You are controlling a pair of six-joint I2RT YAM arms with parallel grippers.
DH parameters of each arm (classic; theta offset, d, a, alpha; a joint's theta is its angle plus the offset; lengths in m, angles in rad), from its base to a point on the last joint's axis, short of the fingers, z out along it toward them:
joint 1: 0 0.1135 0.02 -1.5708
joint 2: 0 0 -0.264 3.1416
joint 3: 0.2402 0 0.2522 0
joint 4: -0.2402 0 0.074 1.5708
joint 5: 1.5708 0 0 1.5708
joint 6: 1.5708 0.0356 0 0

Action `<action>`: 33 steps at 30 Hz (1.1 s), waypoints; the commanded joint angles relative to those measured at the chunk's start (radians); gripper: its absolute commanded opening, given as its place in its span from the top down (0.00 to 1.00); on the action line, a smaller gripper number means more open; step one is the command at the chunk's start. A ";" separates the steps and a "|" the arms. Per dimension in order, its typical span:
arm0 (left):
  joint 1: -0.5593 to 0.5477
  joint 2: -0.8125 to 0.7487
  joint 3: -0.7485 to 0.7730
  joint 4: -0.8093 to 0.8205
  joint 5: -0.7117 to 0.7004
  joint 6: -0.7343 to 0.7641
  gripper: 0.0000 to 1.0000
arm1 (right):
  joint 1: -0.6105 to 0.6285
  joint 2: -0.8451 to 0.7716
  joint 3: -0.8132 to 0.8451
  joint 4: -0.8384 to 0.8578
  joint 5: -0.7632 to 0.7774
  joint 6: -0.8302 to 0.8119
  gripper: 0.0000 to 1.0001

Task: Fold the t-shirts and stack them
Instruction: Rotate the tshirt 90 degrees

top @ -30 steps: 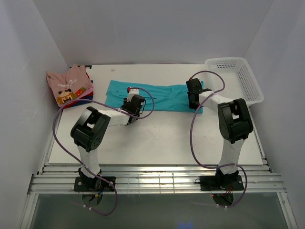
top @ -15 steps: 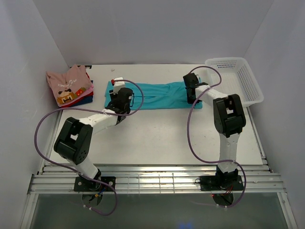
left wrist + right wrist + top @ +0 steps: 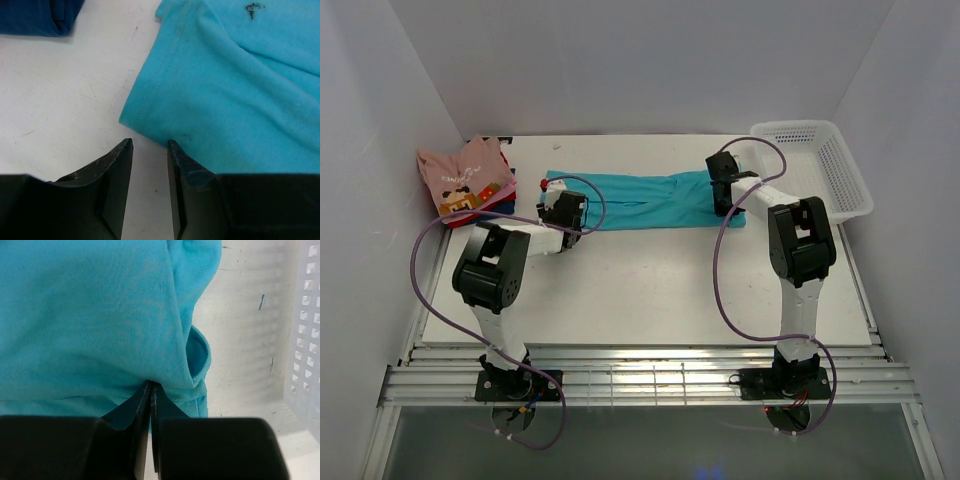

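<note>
A teal t-shirt (image 3: 640,200) lies in a long band across the far middle of the table. My right gripper (image 3: 723,195) is at its right end, shut on a pinch of the teal cloth (image 3: 100,315), with the fingertips (image 3: 145,390) pressed together in the fabric. My left gripper (image 3: 558,207) sits at the shirt's near left corner (image 3: 145,120). It is open over bare table, its right fingertip (image 3: 172,146) just touching the hem. Folded t-shirts (image 3: 465,180) are stacked at the far left, pink with a pixel graphic on top, and a dark blue one (image 3: 35,17) shows below.
A white mesh basket (image 3: 815,165) stands at the far right corner, close beside the right gripper (image 3: 151,386), and its wall (image 3: 305,340) shows in the right wrist view. White walls enclose the table on three sides. Purple cables loop from both arms.
My left gripper has slid left along the shirt's near edge to its left corner. The right gripper has shifted slightly away from me, and the shirt now lies straighter and farther back.
</note>
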 commanded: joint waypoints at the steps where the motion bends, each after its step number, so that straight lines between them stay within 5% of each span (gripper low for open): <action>1: 0.003 -0.041 0.036 -0.046 0.028 -0.038 0.56 | -0.012 0.025 0.043 -0.014 0.001 0.002 0.92; 14: -0.008 -0.111 -0.051 -0.189 0.157 -0.170 0.57 | -0.021 0.057 0.104 -0.035 -0.023 -0.008 0.92; 20: -0.045 -0.303 -0.154 -0.096 0.079 -0.162 0.59 | -0.024 0.057 0.123 -0.043 -0.026 -0.014 0.92; 23: -0.034 -0.331 -0.136 -0.047 0.078 -0.144 0.69 | -0.027 0.057 0.121 -0.044 -0.026 -0.014 0.92; 25: -0.023 -0.306 -0.111 -0.031 0.096 -0.136 0.98 | -0.027 0.055 0.115 -0.043 -0.026 -0.015 0.92; 33: 0.007 -0.155 -0.022 0.023 0.151 -0.084 1.00 | -0.033 0.049 0.095 -0.043 -0.028 -0.017 0.92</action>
